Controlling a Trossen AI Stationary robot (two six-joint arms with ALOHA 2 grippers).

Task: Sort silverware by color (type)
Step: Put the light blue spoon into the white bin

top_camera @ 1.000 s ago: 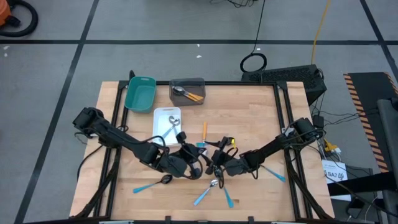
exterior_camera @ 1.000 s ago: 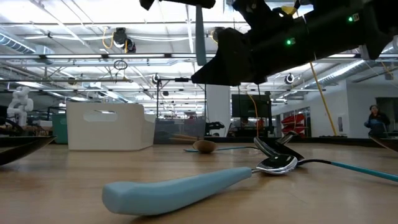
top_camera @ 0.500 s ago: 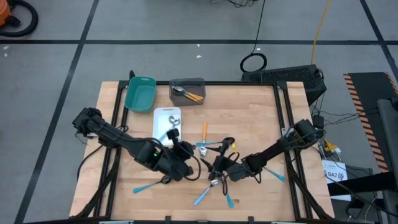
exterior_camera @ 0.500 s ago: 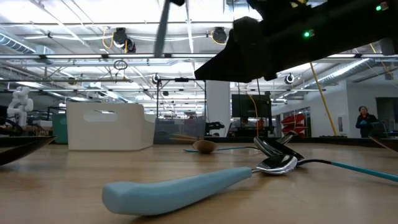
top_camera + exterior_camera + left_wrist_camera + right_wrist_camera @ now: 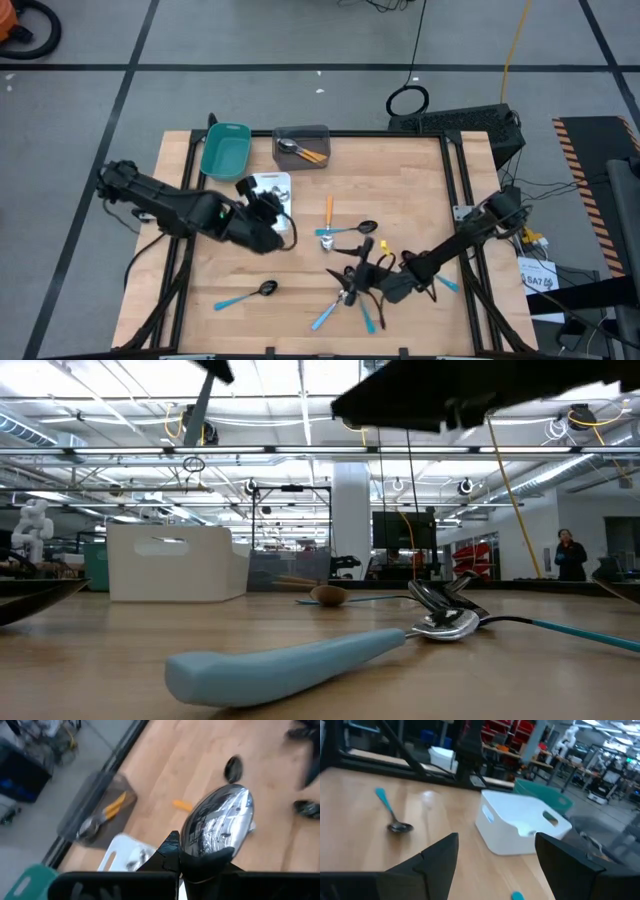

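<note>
Now the left gripper (image 5: 272, 213) reaches over the white tray (image 5: 262, 181), fingers clamped on a silver-bowled spoon (image 5: 220, 822); the right gripper (image 5: 362, 285) hovers partly open and empty above about three crossed light-blue spoons (image 5: 345, 300). Two orange-handled spoons lie in the grey tray (image 5: 300, 132); the teal tray (image 5: 224, 148) holds none

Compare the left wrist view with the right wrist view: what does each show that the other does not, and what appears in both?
Only the left wrist view shows a shiny silver spoon bowl gripped in the shut left gripper, and the grey tray holding orange-handled spoons. Only the right wrist view shows a light-blue-handled spoon lying on the wood, framed by the open right gripper. Both show the white tray, the teal tray and the wooden table.
</note>
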